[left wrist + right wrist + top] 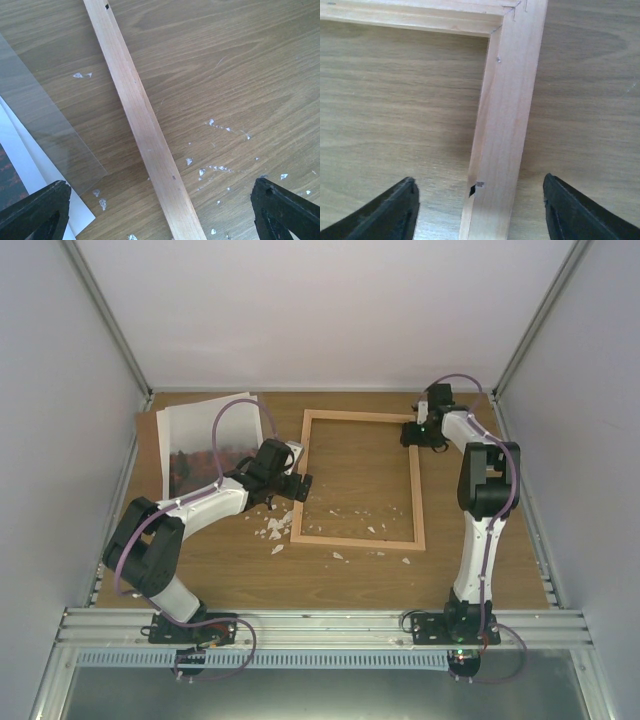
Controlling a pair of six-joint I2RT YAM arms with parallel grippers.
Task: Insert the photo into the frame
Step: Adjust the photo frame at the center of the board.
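The frame (355, 541), thin light wood rails, lies flat on the table's middle. The photo (205, 440), white-bordered with reddish hills, lies at the back left, outside the frame. My left gripper (300, 487) hovers open over the frame's left rail (145, 130), one finger on each side and nothing held. In the left wrist view a clear pane (45, 125) lies left of that rail, overlapping the photo's white border (30, 165). My right gripper (412, 435) is open above the right rail (507, 125) near the far right corner, its fingers (385, 210) standing apart from the wood.
A brown backing board (148, 435) sticks out from under the photo at the far left. Small white scraps (272, 530) litter the table by the frame's near left corner and inside it (215, 170). Metal posts and grey walls enclose the table.
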